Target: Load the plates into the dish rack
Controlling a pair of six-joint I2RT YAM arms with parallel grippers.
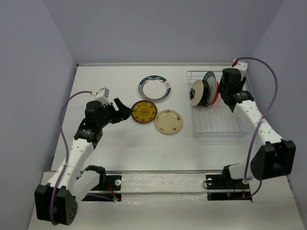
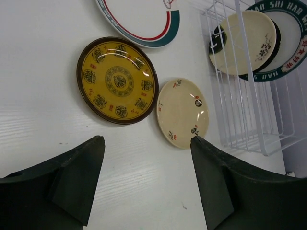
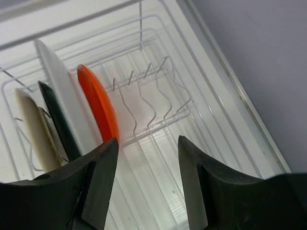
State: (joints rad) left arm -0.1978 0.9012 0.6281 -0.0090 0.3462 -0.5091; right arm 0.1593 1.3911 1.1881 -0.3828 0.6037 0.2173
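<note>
Closest to us is the left arm (image 1: 76, 148), which starts at the near edge of the table (image 1: 120, 153) and reaches toward the middle. At its end the left gripper (image 2: 146, 143) hangs above the bare table with its two fingers wide apart and nothing between them. Just past it lies the mustard plate (image 2: 117, 80), flat on the table, yellow-brown with a dark rim and little patterns. Farther back, just beside it, lies the white plate with a green and red rim (image 1: 154, 88), also flat. To the right of the mustard plate, just beside its edge, lies the small cream plate (image 2: 183, 112), flat too. I cannot tell if these two touch. Next comes the dish rack (image 1: 218, 129), a white wire basket on the right side of the table. Four plates stand on edge at its far end. From left to right they are the second cream plate (image 3: 33, 129), the black plate (image 3: 57, 120), the white plate with a dark green rim (image 1: 209, 79) and the orange plate (image 3: 98, 103). The wire slots to the right of the orange plate have no plates in them. The right arm (image 1: 256, 124) reaches over the rack. The right gripper (image 3: 147, 143) hangs over the rack with its fingers apart, holding nothing. Its left finger is right next to the orange plate, but I cannot tell if they touch.
</note>
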